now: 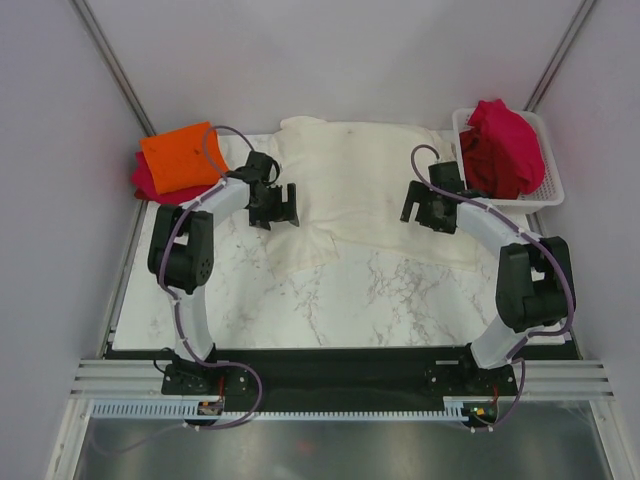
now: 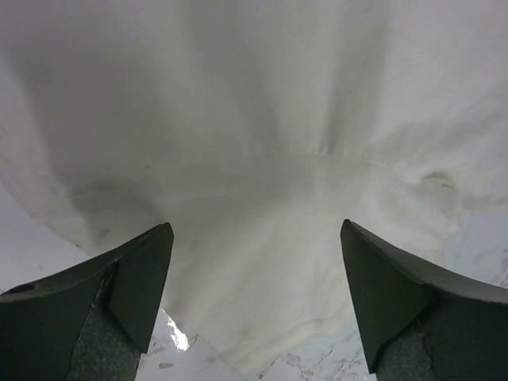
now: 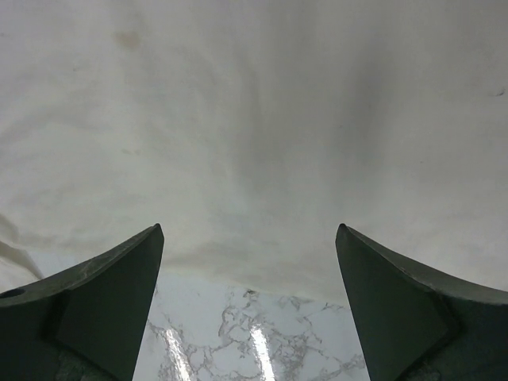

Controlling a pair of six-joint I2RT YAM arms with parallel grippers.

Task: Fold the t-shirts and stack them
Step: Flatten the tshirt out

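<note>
The left gripper point(image 2: 255, 232) is spread wide with nothing between its fingers, over the cream shirt's point(image 1: 355, 170) left corner. The right gripper point(image 3: 249, 230) is spread too, over the shirt's near right edge. The cream shirt lies flat and faintly creased across the far middle of the table point(image 1: 330, 300). An orange shirt point(image 1: 180, 157) sits folded on a red shirt point(image 1: 143, 183) far left. A red heap point(image 1: 503, 145) fills the basket point(image 1: 551, 186) far right. Bare marble lies nearer.

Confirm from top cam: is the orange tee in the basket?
No. The orange t-shirt sits folded on a red t-shirt at the far left; the mesh basket at the far right holds only red cloth.
</note>
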